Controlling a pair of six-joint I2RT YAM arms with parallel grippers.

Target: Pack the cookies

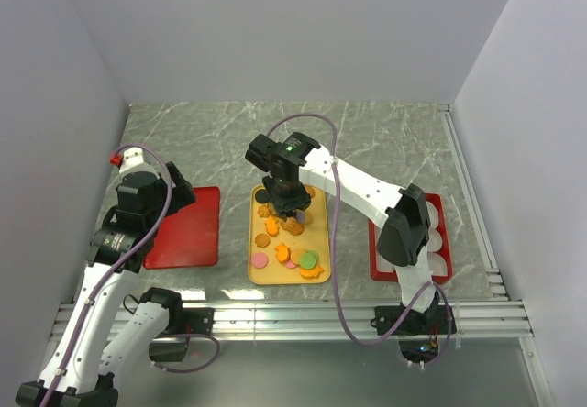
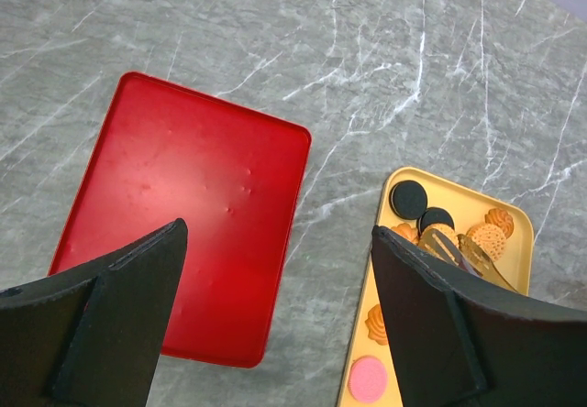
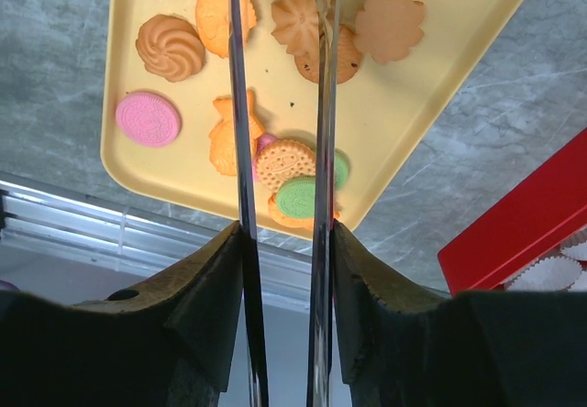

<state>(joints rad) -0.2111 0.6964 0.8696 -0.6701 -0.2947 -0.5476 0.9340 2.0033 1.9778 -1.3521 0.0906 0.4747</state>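
The cookies (image 3: 171,47) lie on a yellow tray (image 3: 183,164) midway along the bench's near edge. The right gripper (image 1: 292,216) hangs over them, blades slightly apart around a flower-shaped cookie (image 3: 295,15), grip unclear; the left gripper (image 2: 275,233), spread wide, hovers by a red tray (image 2: 183,196). Picking seems underway: next, pinch firmly and lift.

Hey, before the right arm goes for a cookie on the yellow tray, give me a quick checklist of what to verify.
1. Aim: right gripper hangs over the yellow tray, ok.
2. Opening: its jaws stand apart, ok.
3. Target: flower-shaped cookie lies between the fingers, ok; contact, cannot tell.
4. Destination: paper cups in the right red tray free to fill, cannot tell.
5. Clearance: left gripper open above the left red tray, off the yellow tray, ok.
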